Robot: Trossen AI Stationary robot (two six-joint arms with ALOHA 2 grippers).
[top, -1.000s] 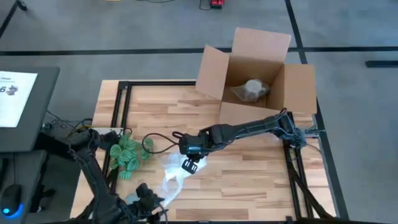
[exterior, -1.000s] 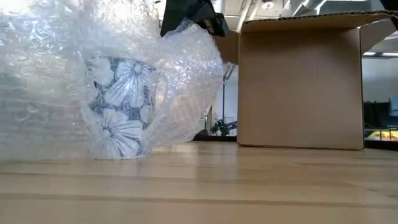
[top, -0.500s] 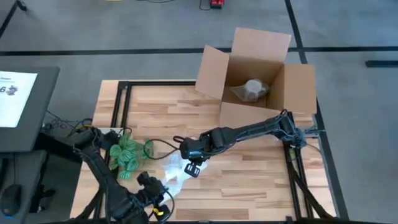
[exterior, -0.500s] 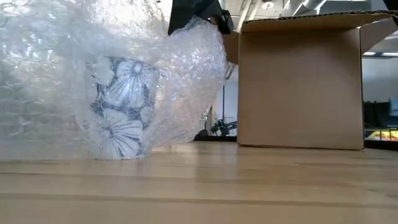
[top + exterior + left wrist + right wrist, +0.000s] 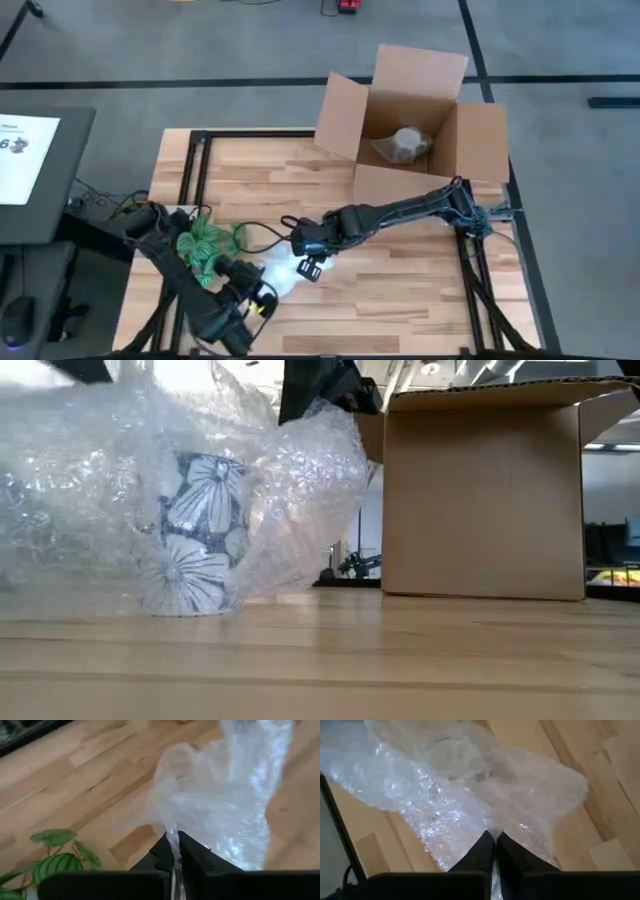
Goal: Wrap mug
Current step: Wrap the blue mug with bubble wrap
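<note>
writing: none readable on the mug [image 5: 196, 532], only a flower pattern
left pincer [image 5: 173, 851]: pinching the bubble wrap [image 5: 290, 490] edge
right pincer [image 5: 493, 851]: pinching the bubble wrap, above the desk [image 5: 400, 290]

Bright, even light; glare whitens the bubble wrap [image 5: 278, 283]; wrist views soft.

— What are you made of?
— Two dark arms, jointed tubes. My left arm [image 5: 170, 275] has a yellow mark near the wrist; a black cable loops by my right arm [image 5: 400, 208].
— And your fingers [image 5: 481, 851]?
— Black, tapered, matte.
</note>
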